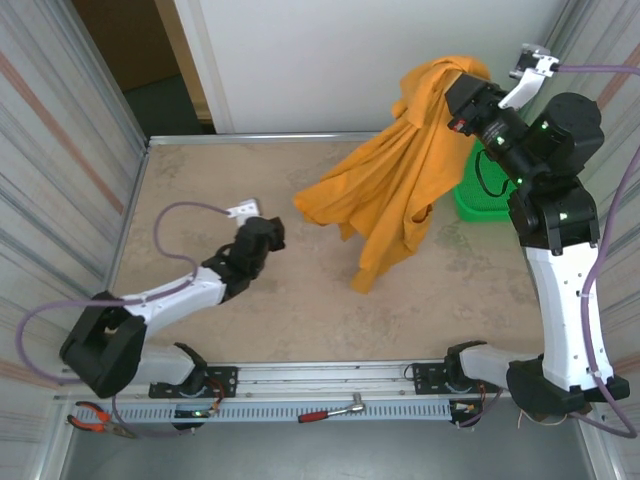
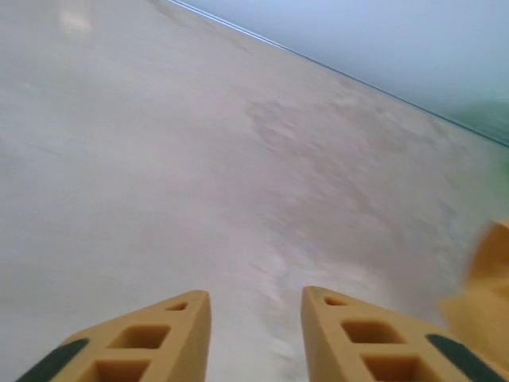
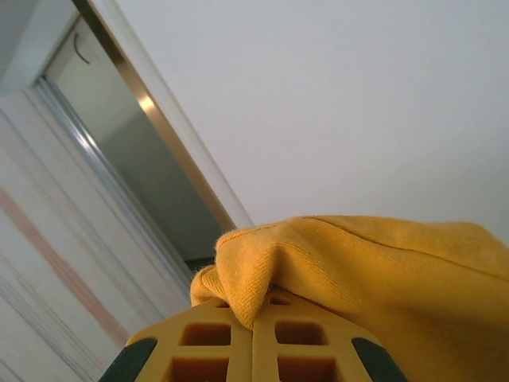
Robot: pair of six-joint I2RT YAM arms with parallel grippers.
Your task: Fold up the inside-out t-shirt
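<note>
The inside-out t-shirt (image 1: 400, 180) is plain mustard-orange and hangs in the air at the back right. Its lower folds trail down toward the table (image 1: 200, 190). My right gripper (image 1: 455, 85) is raised high and shut on a bunched edge of the fabric. In the right wrist view the cloth (image 3: 382, 270) is pinched between the closed yellow fingers of the right gripper (image 3: 253, 314). My left gripper (image 1: 268, 232) sits low over the table, left of the shirt. The left gripper (image 2: 254, 306) has its fingers apart with nothing between them. An orange corner of the shirt (image 2: 489, 286) lies to its right.
A green basket (image 1: 485, 195) stands behind the hanging shirt at the right, beside the right arm. Corrugated walls close in both sides. A red-handled tool (image 1: 330, 410) and pliers (image 1: 95, 418) lie on the front rail near the arm bases.
</note>
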